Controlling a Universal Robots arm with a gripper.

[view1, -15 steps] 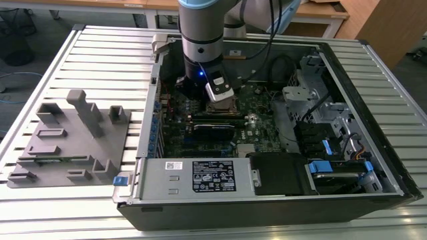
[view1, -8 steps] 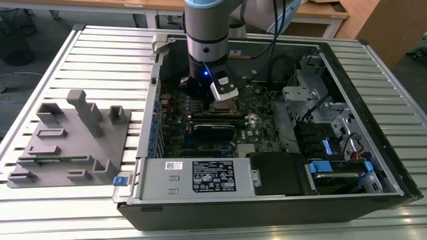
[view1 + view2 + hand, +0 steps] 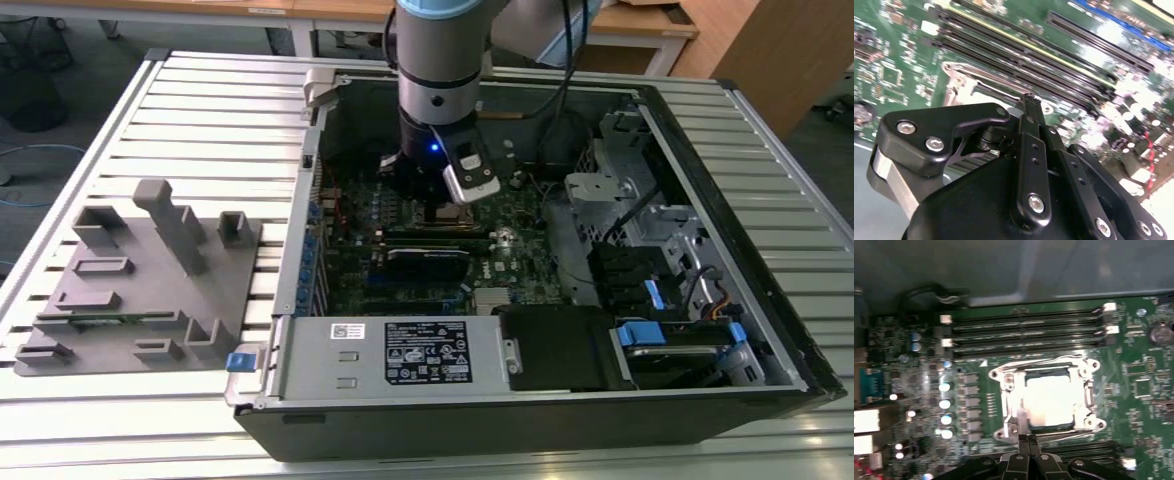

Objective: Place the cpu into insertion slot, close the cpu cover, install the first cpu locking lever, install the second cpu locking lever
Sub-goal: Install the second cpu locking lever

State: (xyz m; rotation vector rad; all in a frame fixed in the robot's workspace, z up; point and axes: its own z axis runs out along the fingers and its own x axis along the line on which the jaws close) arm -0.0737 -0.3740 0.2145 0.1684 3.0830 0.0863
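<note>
**Black case lying open, gripper closed down beside the socket**

Black metal is dominating my exterior view: the computer case is lying on its side on a slatted aluminium table, with its open face turned up. At the exterior view's left, a grey plastic fixture is resting on the same table, well apart from the arm. Inside the case, the green motherboard is showing, and the power supply is sitting at the near edge.

I am watching the arm reaching straight down into the case, over the middle of the board.

In the first wrist view, the long dark memory slots are running beside the socket. The cpu cover is lying flat around the socket as a silver frame, and the cpu is sitting inside its window, its pale metal top shining strongly under the light. I am not able to tell how the locking levers are standing.

The gripper is hovering just at the edge of the cover frame, on a side where memory slots run close by. Its fingers are pressing together with no gap between them, and they are holding nothing. In the second wrist view, the fingertips are pointing down near a corner of the frame.
</note>
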